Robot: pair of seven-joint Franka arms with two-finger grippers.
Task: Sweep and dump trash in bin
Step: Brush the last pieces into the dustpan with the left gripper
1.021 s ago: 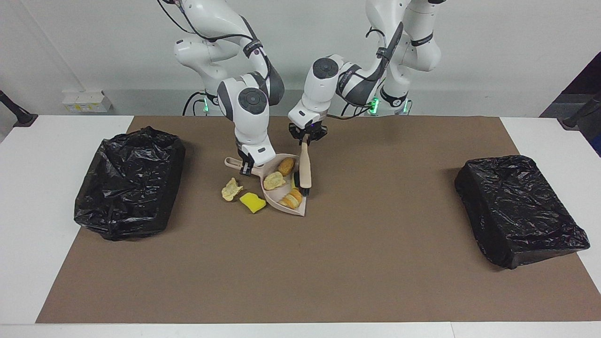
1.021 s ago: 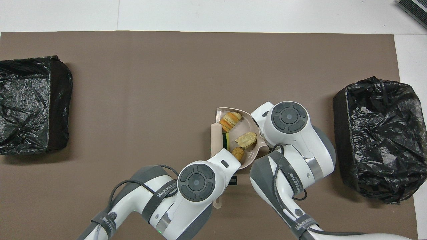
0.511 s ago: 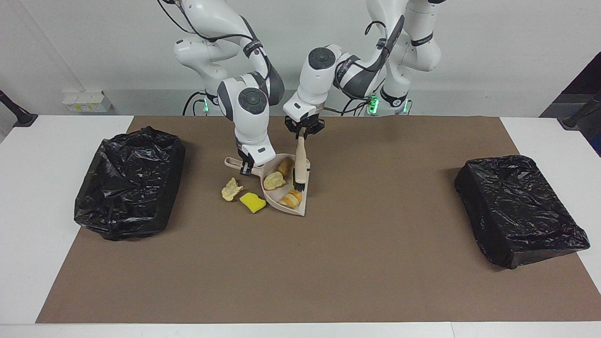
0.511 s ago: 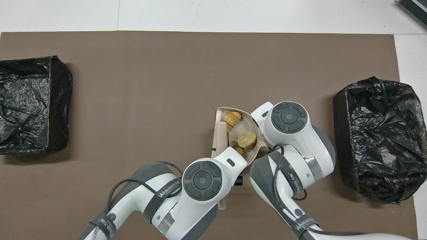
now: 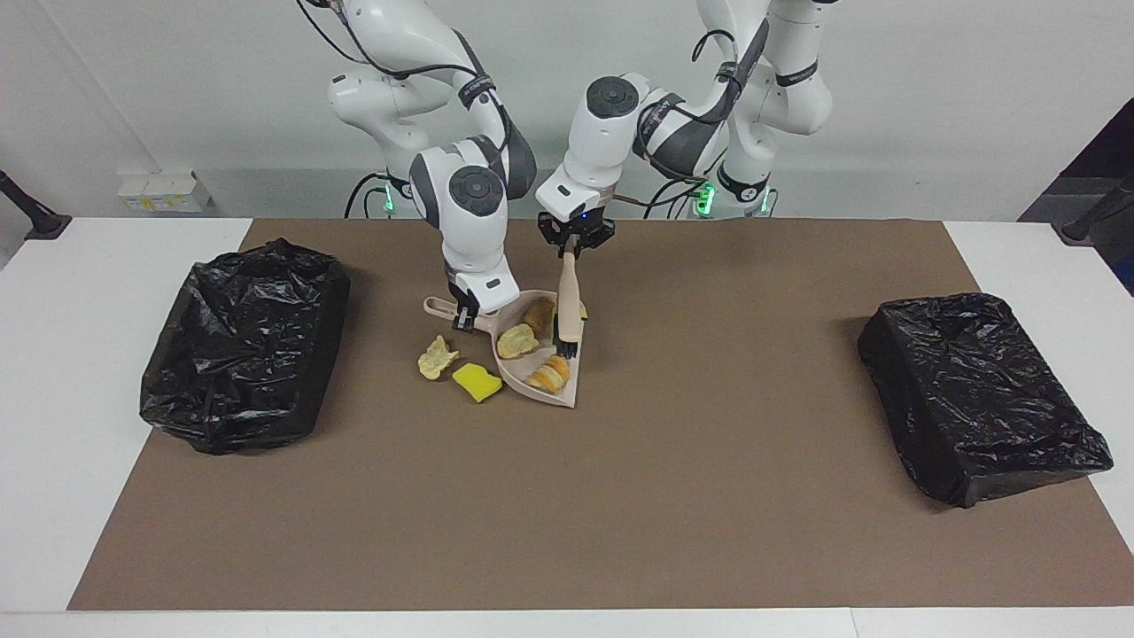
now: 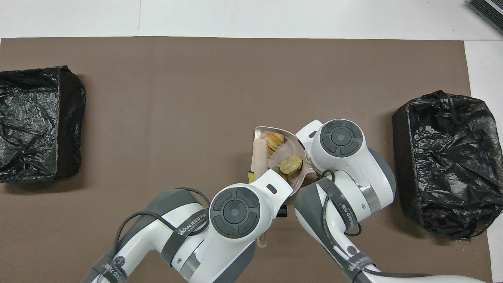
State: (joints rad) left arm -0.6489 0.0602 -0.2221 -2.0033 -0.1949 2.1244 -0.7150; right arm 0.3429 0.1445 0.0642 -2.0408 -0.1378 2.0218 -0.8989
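The beige dustpan (image 5: 560,399) lies on the brown mat with three tan bread-like lumps of trash (image 5: 516,339) in it. My right gripper (image 5: 464,317) is shut on the pan's handle. My left gripper (image 5: 572,251) is shut on the top of a beige brush (image 5: 568,301), which is held nearly level with its black bristles over the pan. A pale lump (image 5: 437,356) and a yellow sponge chunk (image 5: 477,382) lie on the mat beside the pan, toward the right arm's end. In the overhead view the arms hide both grippers, while the pan (image 6: 271,128) and brush handle (image 6: 259,157) show.
Two bins lined with black bags stand on the mat, one at the right arm's end (image 5: 244,346) and one at the left arm's end (image 5: 979,394). Brown mat (image 5: 567,514) stretches from the pan to the table edge farthest from the robots.
My left gripper has risen and lifted the brush, still nearly level, with its bristles over the pan. The right gripper and dustpan have stayed put.
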